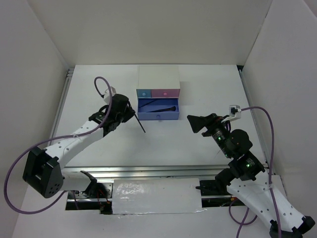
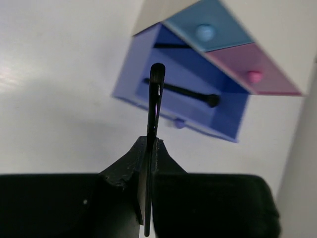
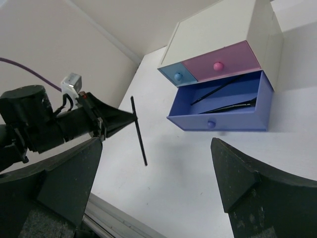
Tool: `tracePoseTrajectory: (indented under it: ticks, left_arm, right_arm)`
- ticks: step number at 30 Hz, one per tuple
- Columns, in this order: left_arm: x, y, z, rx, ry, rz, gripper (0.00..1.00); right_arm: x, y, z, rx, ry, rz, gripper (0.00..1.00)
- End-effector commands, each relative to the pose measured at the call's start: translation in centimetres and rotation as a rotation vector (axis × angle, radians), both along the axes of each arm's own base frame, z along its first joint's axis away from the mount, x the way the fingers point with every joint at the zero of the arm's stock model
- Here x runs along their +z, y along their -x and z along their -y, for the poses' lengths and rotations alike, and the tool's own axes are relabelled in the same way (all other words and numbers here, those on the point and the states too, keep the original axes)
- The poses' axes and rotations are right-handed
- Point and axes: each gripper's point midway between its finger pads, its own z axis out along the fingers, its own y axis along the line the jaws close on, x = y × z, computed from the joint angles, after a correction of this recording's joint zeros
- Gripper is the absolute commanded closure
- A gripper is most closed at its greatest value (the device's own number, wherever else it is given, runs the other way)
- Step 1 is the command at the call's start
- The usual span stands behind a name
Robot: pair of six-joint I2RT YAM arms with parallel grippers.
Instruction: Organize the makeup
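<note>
Now, L pincer (image 1: 128, 113) is clamped off-centre on a thin black makeup brush at 9 o'clock of the blue drawer (image 1: 158, 117), R pincer (image 1: 194, 123) gaping, empty, at 3; brush prob. light, stiff, slick, so a mid-shaft hold suits.

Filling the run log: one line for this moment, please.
left gripper: shut on black makeup brush | right gripper: open, empty | bottom drawer: open

White box (image 1: 158, 79): open blue drawer (image 1: 168, 116) juts from its front, top unobstructed. Left-front of box, left gripper (image 1: 132, 113) with slanted makeup brush blocks passage; right of box, bare table (image 1: 213, 89).
</note>
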Motion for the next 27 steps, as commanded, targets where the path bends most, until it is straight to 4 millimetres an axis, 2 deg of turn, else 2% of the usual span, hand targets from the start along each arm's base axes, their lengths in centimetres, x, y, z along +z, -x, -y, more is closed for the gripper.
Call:
tracePoseTrajectory:
  ticks: [1, 3, 4, 5, 6, 7, 8, 9, 10, 11, 12, 14, 15, 16, 20, 21, 24, 27]
  left_arm:
    - [5.8, -3.2, 3.4, 0.005, 0.214, 0.259, 1.00]
    - [7.8, -3.9, 4.6, 0.010, 0.276, 0.354, 1.00]
    - [8.2, -4.5, 4.6, 0.051, 0.295, 0.383, 1.00]
    - [9.6, -5.0, 5.3, 0.060, 0.338, 0.435, 1.00]
    - [10.1, -5.4, 5.6, 0.089, 0.378, 0.453, 1.00]
    - [9.6, -5.8, 5.9, 0.109, 0.395, 0.458, 1.00]
    - [10.9, -6.3, 6.3, 0.133, 0.447, 0.518, 1.00]
    - [11.1, -6.5, 6.5, 0.151, 0.472, 0.540, 1.00]
    - [10.0, -6.8, 6.7, 0.181, 0.487, 0.540, 1.00]
    - [9.8, -7.0, 6.6, 0.219, 0.498, 0.562, 1.00]
    - [10.6, -7.3, 6.7, 0.238, 0.551, 0.605, 1.00]
    - [9.4, -7.9, 7.1, 0.269, 0.565, 0.615, 1.00]
    - [10.1, -8.3, 7.0, 0.296, 0.603, 0.656, 1.00]
    - [8.7, -8.8, 7.3, 0.305, 0.595, 0.650, 1.00]
    - [8.4, -10.1, 8.3, 0.301, 0.629, 0.732, 1.00]
    - [7.8, -10.6, 8.7, 0.291, 0.609, 0.743, 1.00]
    - [8.2, -11.1, 9.2, 0.293, 0.630, 0.758, 1.00]
    - [6.9, -11.1, 9.3, 0.304, 0.600, 0.743, 1.00]
  right_arm:
    - [1.0, -0.2, 0.7, -0.037, -0.013, 0.041, 0.02]
    - [1.4, 0.0, 0.9, -0.040, -0.023, 0.053, 0.02]
    - [1.3, 0.0, 1.0, -0.043, -0.023, 0.053, 0.02]
    - [1.4, 0.1, 1.1, -0.045, -0.026, 0.055, 0.02]
    - [1.5, 0.1, 1.2, -0.049, -0.029, 0.058, 0.02]
    - [1.4, 0.1, 1.2, -0.051, -0.029, 0.058, 0.02]
    - [1.5, 0.1, 1.2, -0.049, -0.030, 0.059, 0.02]
    - [1.4, 0.1, 1.2, -0.048, -0.026, 0.056, 0.02]
    - [1.4, 0.1, 1.1, -0.048, -0.025, 0.055, 0.02]
    - [1.4, 0.1, 1.2, -0.049, -0.025, 0.055, 0.02]
    - [1.5, 0.2, 1.1, -0.045, -0.027, 0.058, 0.02]
    - [1.4, 0.3, 1.2, -0.046, -0.027, 0.058, 0.02]
    - [1.5, 0.3, 1.4, -0.049, -0.029, 0.063, 0.02]
    - [1.6, 0.4, 1.4, -0.048, -0.028, 0.065, 0.02]
    - [1.8, 0.6, 1.5, -0.050, -0.031, 0.072, 0.02]
    - [1.8, 0.6, 1.5, -0.047, -0.032, 0.074, 0.02]
    - [1.8, 0.7, 1.5, -0.044, -0.029, 0.075, 0.02]
    - [1.8, 0.8, 1.5, -0.041, -0.030, 0.078, 0.02]
